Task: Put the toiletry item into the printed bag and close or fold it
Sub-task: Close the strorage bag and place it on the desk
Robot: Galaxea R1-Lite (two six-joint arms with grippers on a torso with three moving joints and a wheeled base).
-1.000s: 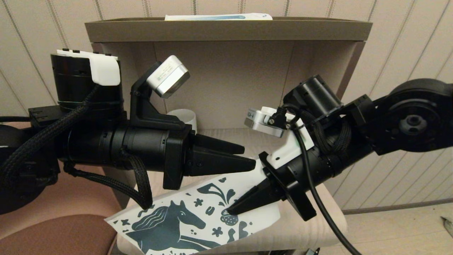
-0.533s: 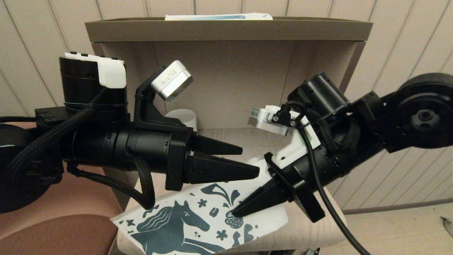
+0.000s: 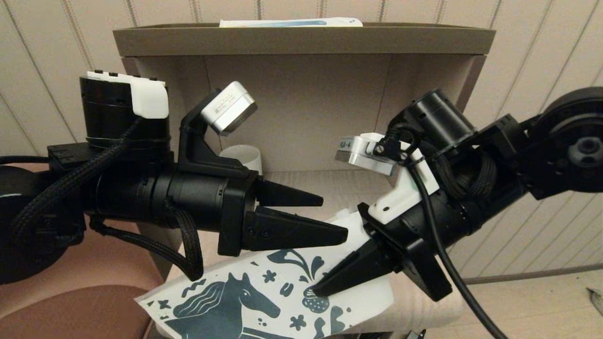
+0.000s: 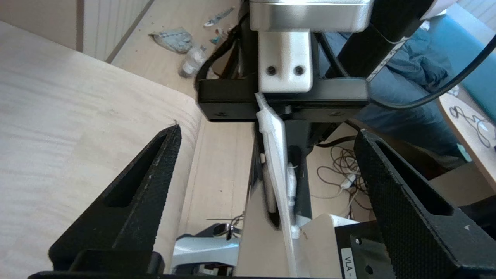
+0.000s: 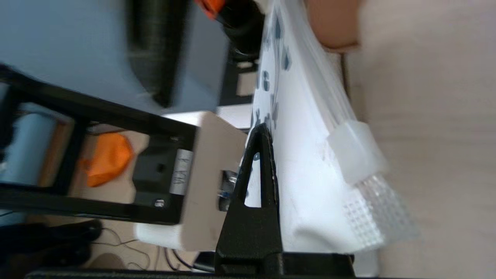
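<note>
Black left gripper (image 3: 330, 216) at centre-left spreads its fingers wide, empty, just above the printed bag (image 3: 264, 301). The letters VLA are legible on a label. Lower centre, the bag hangs pinched in the right gripper (image 3: 315, 289), clamped on its right end.

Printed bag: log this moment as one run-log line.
right end effector: shut on white horse-printed zip bag | left end effector: open above the bag | bag: held in the air in front of beige wooden shelf
</note>
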